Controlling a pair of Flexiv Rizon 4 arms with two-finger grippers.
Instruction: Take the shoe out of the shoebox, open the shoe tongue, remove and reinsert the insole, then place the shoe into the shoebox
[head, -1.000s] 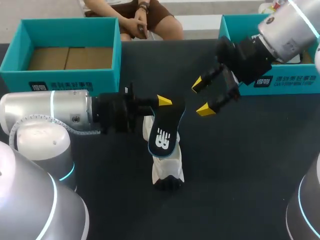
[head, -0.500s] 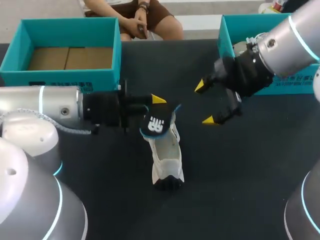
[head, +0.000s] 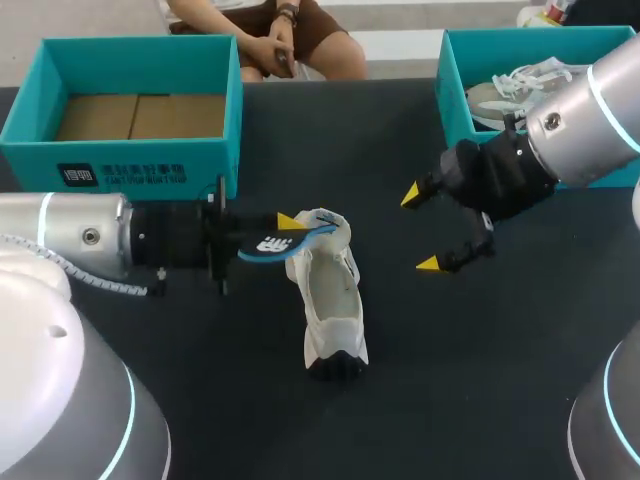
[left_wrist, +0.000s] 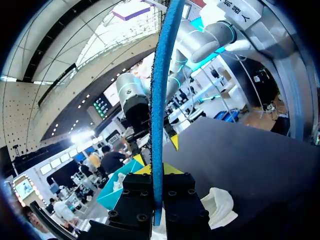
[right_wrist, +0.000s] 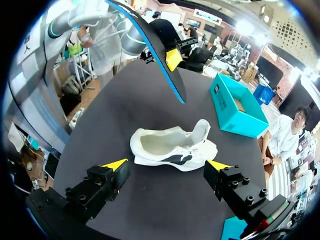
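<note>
Blue insole (head: 268, 243) clamped in left gripper (head: 288, 228), arm stretched level from the left, above one end of white shoe (head: 330, 300). Shoe upright on black table (head: 460, 360). Right gripper (head: 421, 230) beside shoe, fingers apart, holding nothing.

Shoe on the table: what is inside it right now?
The shoe shows only pale lining in its opening, no insole. The insole is out, gripped in the left pincer. Whatever lies toward the toe, under the upper, is covered.

Even diffuse overhead light, faint shadows on matte table (head: 480, 380). Sheen on left arm (head: 70, 235) at 9 o'clock; white shoe (head: 330, 300) bright, unclipped.
</note>
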